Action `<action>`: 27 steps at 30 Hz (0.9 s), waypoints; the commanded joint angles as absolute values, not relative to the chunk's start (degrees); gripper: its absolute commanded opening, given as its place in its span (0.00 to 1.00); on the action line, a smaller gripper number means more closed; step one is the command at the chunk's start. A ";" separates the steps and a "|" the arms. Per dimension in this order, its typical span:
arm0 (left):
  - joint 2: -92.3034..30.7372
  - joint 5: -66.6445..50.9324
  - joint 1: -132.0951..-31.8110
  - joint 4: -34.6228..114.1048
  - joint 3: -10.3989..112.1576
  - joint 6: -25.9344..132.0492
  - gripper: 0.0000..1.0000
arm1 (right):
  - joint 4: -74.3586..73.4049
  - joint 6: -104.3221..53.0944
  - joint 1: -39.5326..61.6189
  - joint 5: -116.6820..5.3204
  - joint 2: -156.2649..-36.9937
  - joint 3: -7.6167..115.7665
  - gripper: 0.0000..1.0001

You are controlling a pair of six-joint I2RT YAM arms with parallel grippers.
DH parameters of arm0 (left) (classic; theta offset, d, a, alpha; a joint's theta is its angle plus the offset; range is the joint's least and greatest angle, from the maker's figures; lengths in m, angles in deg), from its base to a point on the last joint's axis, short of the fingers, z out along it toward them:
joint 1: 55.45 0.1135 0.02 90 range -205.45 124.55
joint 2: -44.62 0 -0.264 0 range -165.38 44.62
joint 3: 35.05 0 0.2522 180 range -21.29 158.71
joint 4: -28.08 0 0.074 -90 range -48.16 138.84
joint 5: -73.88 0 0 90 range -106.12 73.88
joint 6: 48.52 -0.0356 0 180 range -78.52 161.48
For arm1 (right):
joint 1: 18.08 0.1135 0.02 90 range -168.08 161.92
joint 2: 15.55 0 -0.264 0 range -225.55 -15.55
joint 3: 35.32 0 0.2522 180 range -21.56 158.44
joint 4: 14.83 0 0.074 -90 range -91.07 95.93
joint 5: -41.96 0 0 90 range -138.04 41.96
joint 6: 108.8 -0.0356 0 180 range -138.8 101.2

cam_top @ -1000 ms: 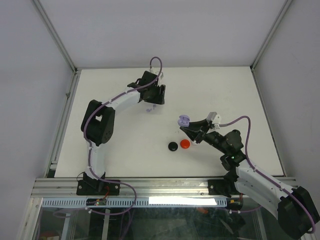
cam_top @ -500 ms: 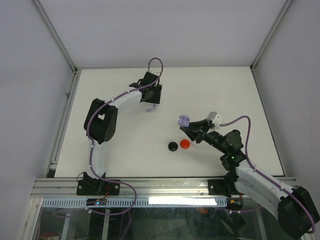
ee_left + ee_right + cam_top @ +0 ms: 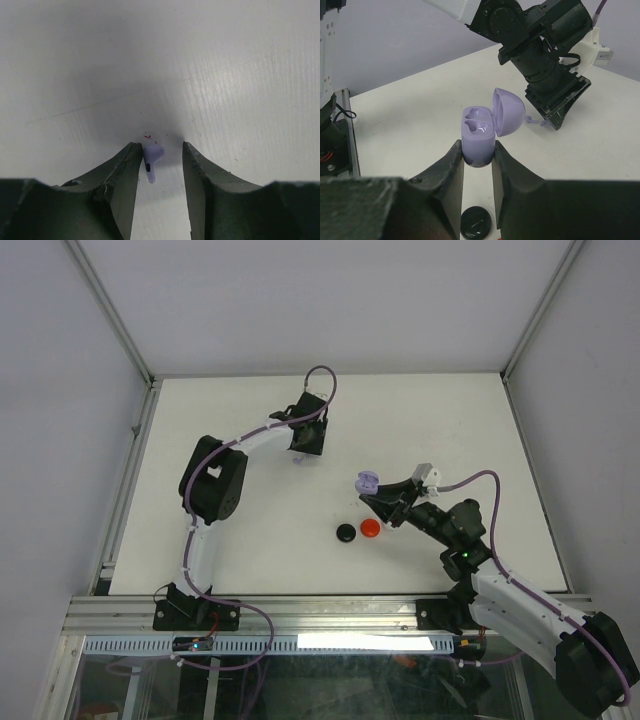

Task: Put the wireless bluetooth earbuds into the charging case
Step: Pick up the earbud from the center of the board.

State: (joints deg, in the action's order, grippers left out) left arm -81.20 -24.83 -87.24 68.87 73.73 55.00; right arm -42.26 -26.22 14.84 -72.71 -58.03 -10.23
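A lavender earbud (image 3: 151, 161) lies on the white table between the jaws of my left gripper (image 3: 160, 147). It touches the left finger (image 3: 127, 170), with a gap to the right finger (image 3: 197, 170), so the gripper is open around it. From above, the left gripper (image 3: 305, 440) points down at the earbud (image 3: 297, 460) on the far middle of the table. My right gripper (image 3: 478, 150) is shut on the lavender charging case (image 3: 479, 140), held above the table with its lid (image 3: 507, 112) hinged open and both sockets showing nothing inside.
A black round case (image 3: 346, 532) and a red round case (image 3: 370, 528) lie on the table just below the right gripper (image 3: 378, 492). The black case (image 3: 477, 223) shows under the right fingers. Metal frame rails border the table.
The left gripper's jaws have narrowed around the lavender earbud, and the left wrist has shifted slightly over it. The right arm and the case have not moved.
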 commanded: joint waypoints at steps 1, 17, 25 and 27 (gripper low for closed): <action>-81.51 -27.81 -87.68 68.16 76.25 55.49 0.39 | -44.20 -26.53 15.05 -72.55 -57.83 -9.83 0.00; -83.46 -30.36 -89.33 72.35 77.67 54.69 0.26 | -43.88 -26.62 15.07 -72.91 -57.60 -9.55 0.00; -82.77 -30.52 -89.38 73.40 78.02 54.87 0.18 | -43.66 -26.58 15.06 -72.86 -57.43 -9.59 0.00; -81.84 -30.36 -89.35 73.40 77.88 54.99 0.17 | -43.53 -26.53 15.08 -72.78 -57.43 -9.56 0.00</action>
State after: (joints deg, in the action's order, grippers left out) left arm -82.64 -29.72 -88.88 71.36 76.31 54.76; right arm -41.74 -26.24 14.84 -72.73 -58.03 -10.23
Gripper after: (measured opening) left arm 0.194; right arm 0.271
